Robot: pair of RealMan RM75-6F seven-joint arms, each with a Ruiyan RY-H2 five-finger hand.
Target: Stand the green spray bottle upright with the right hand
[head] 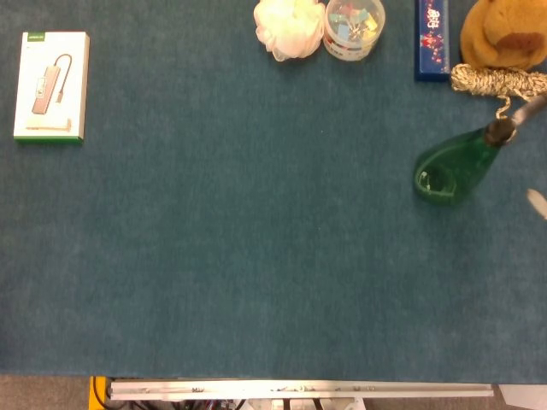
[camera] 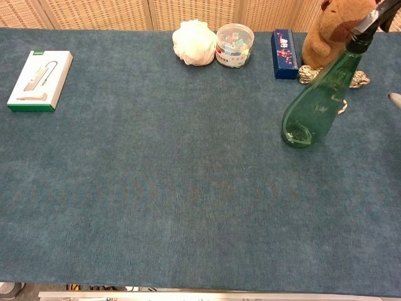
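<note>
Head view: green spray bottle [head: 451, 166] stood upright on the blue worktop [head: 256, 256], right side, base down, dark nozzle up top pointing toward the right edge; camera looked down on it so it read as leaning away. Just beyond it lay a coil of beige rope [head: 498, 80], w/ a brown plush toy [head: 504, 34] behind that. Left of the plush, a dark blue box [head: 432, 38] stood along the far edge, then a round clear tub of coloured clips [head: 354, 27] & a white mesh bath puff [head: 289, 28] touching or nearly touching the tub. Far left, well apart from everything, a white product box w/ a cable adapter pictured on it [head: 51, 85]. At the right edge, a small pale sliver [head: 537, 203] showed near the bottle, prob. a fingertip of the right hand, too little visible to tell if fingers were spread or curled; not touching the bottle. Left hand wasn't seen. Chest view: same bottle [camera: 316, 100] upright, standing free, nozzle reaching the top right corner, some clear liquid showing near its base. Rope [camera: 360, 78] peeked out from behind it, plush [camera: 332, 31] beyond. Blue box [camera: 284, 53], clip tub [camera: 234, 45] & puff [camera: 194, 42] lined the back; adapter box [camera: 40, 80] at far left. Grey tip [camera: 395, 99] at right edge again, state couldn't be told.
</note>
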